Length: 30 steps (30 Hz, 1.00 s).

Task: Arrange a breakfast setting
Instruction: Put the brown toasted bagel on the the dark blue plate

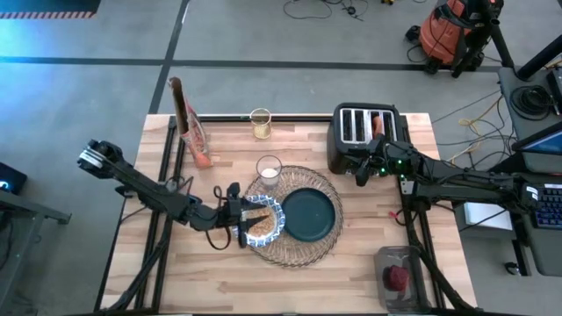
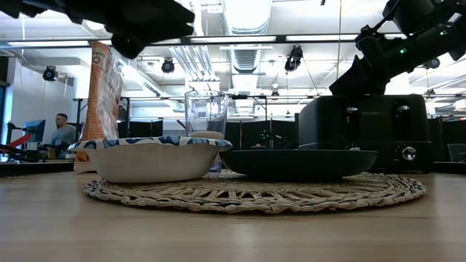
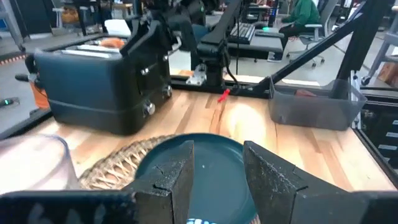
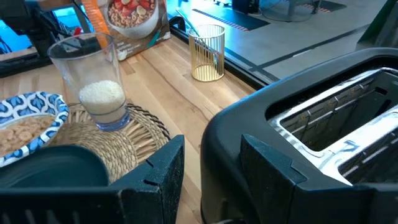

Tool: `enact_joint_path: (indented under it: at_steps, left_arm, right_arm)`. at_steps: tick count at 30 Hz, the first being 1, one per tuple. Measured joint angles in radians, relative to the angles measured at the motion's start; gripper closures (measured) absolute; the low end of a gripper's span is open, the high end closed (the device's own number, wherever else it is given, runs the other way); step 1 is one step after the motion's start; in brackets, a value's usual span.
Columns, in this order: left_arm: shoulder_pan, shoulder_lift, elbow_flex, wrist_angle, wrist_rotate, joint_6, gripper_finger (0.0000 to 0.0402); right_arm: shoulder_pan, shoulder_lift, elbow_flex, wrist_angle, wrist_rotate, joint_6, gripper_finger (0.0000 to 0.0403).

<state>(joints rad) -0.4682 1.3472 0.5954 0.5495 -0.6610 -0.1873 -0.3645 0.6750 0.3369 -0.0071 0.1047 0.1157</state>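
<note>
While the left gripper (image 1: 239, 213) hovers with parted, empty jaws over the bowl (image 1: 262, 221) at the mat's (image 1: 303, 253) 9 o'clock, the plate (image 1: 309, 214) sits right of centre, the glass (image 1: 269, 172) at 11; the right gripper (image 1: 362, 173), parted and empty, nears the toaster (image 1: 356, 132)

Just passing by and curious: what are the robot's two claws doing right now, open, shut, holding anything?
Left gripper: open, empty, above the blue-and-white patterned bowl.
Right gripper: open, empty, beside the black four-slot toaster.
</note>
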Motion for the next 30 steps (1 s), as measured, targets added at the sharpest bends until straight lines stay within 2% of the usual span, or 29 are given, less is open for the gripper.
enact_joint_path:
  at_steps: [3, 10, 17, 21, 25, 30]
  left_arm:
    - [0.006, 0.046, 0.025, 0.011, -0.003, 0.009, 0.0278]
    - [0.013, 0.179, 0.167, -0.003, -0.004, 0.162, 0.0278]
    - [0.014, 0.200, 0.249, -0.153, -0.011, 0.107, 0.0278]
    - [0.014, 0.197, 0.249, -0.155, -0.011, 0.100, 0.0278]
    - [0.014, 0.195, 0.247, -0.161, -0.025, 0.103, 0.0278]
    - [0.014, 0.190, 0.246, -0.174, -0.037, 0.103, 0.0278]
  right_arm:
    - [0.000, 0.000, 0.000, 0.059, 0.000, -0.002, 0.0257]
    - [0.000, 0.000, 0.001, 0.137, -0.001, 0.085, 0.0257]
    - [-0.002, -0.001, 0.001, 0.163, 0.008, 0.187, 0.0257]
    - [0.000, -0.006, 0.028, 0.151, -0.008, 0.173, 0.0257]
    - [0.000, -0.004, 0.092, 0.151, -0.007, 0.095, 0.0257]
    - [0.000, -0.004, 0.183, 0.071, -0.004, 0.028, 0.0257]
